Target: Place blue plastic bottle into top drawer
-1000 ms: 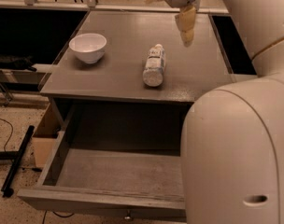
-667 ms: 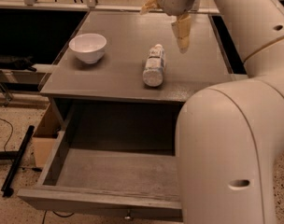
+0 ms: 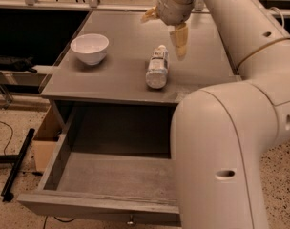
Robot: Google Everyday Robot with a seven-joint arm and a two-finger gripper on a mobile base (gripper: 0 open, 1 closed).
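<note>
The blue plastic bottle point(image 3: 157, 67) lies on its side on the grey cabinet top point(image 3: 116, 75), white cap pointing away from me. My gripper point(image 3: 165, 28) hangs just behind and above the cap, open and empty. One yellowish finger point(image 3: 180, 40) is right of the cap and the other point(image 3: 149, 15) is further back on the left. The top drawer point(image 3: 97, 205) is pulled out wide below the cabinet top, with a small knob point(image 3: 130, 221) on its front. Nothing shows inside it. My arm hides the drawer's right part.
A white bowl point(image 3: 89, 47) stands on the cabinet top at the left. A cardboard box point(image 3: 44, 142) sits on the floor left of the drawer. A black bar point(image 3: 16, 163) lies on the floor. My large white arm point(image 3: 216, 147) fills the right side.
My gripper has moved left and down, closer to the bottle's cap. The bottle, bowl and drawer have not moved.
</note>
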